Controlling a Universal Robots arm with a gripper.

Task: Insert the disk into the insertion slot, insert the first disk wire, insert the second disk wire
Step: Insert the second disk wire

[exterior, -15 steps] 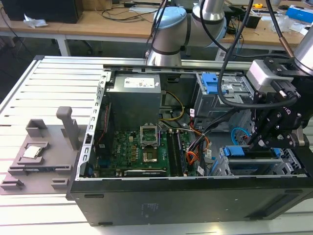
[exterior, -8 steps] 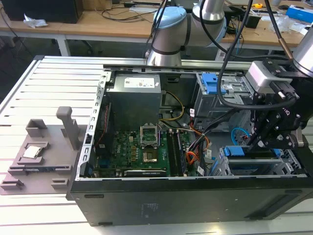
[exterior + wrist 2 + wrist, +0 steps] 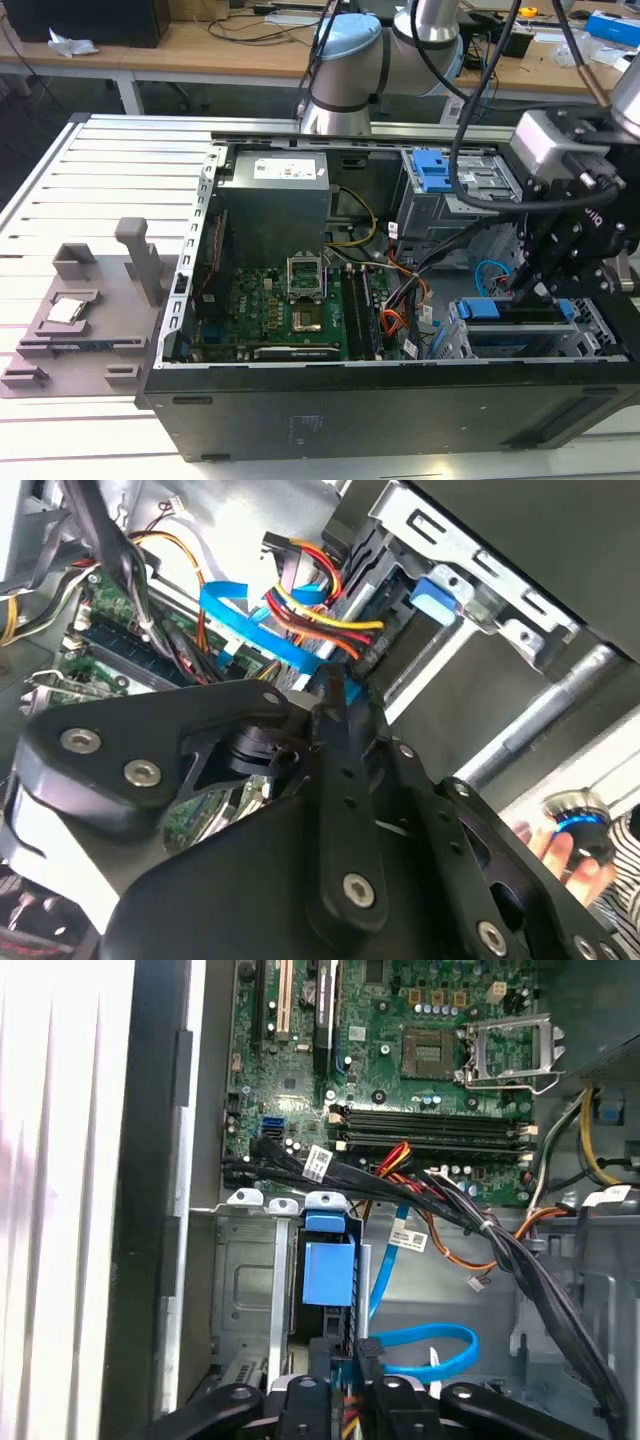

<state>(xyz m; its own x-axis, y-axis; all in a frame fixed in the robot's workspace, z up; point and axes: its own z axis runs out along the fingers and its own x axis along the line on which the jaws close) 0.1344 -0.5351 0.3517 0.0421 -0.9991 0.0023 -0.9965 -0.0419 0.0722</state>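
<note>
Exterior view, computer case (image 3: 380,400): a black box lying open on a slatted table (image 3: 60,170), with a green board (image 3: 270,310) inside
Exterior view, arm: it comes down from the far side and reaches into the exterior view's right end of the case
Exterior view, gripper (image 3: 532,285): black, low over the silver drive cage, right next to the blue cable
Exterior view, insertion slot (image 3: 590,335): the silver cage with little holes, at the near corner on the exterior view's right
Exterior view, disk (image 3: 515,335): already sitting in that cage, its blue frame showing along the top
Exterior view, second disk wire (image 3: 487,275): a thin blue loop just past the cage
Exterior view, grey holder (image 3: 80,320): on the table, right beside the case's left end

Second wrist view, gripper (image 3: 335,695): the fingers come together to a narrow tip, pinched on the flat blue cable
Second wrist view, second disk wire (image 3: 240,615): bends up and over, beside a bunch of red, yellow and orange wires (image 3: 320,605)
Second wrist view, person's hand (image 3: 575,845): far off in the corner, holding a small round thing

First wrist view, gripper (image 3: 355,1365): fingers nearly shut, gripping the blue cable's end
First wrist view, second disk wire (image 3: 440,1345): curls in a loop next to the fingers
First wrist view, disk (image 3: 328,1270): its blue frame sits in the cage, just beyond the fingers
First wrist view, insertion slot (image 3: 245,1280): silver metal around the blue frame
First wrist view, green board (image 3: 420,1060): further off, with black cables (image 3: 460,1210) lying across it
</note>
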